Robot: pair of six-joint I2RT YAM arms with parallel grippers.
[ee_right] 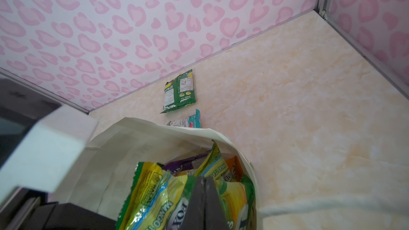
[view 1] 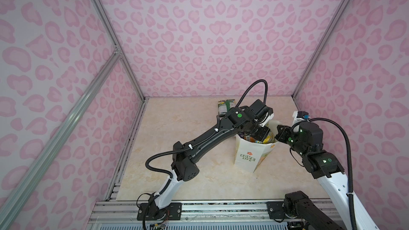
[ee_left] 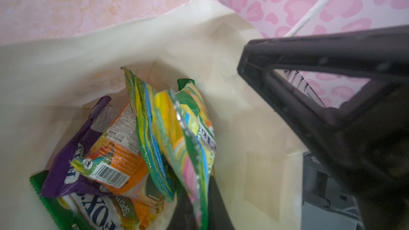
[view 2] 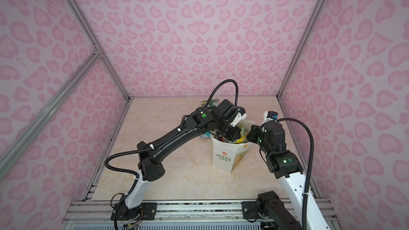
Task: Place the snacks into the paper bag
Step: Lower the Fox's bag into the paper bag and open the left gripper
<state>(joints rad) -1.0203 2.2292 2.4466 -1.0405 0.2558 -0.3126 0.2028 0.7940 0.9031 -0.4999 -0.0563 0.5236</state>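
Note:
The white paper bag stands open on the table, right of centre. My left gripper reaches into its mouth, shut on a green-yellow packet. Below it inside the bag lie a purple packet, an orange one and more green-yellow ones. My right gripper is shut at the bag's right rim; no paper shows between its jaws. A dark green packet and a teal-white packet lie on the table behind the bag.
Pink patterned walls enclose the marble-look table on three sides. The bag's white cord handle trails beside my right gripper. The left arm's elbow hangs over the table's front left.

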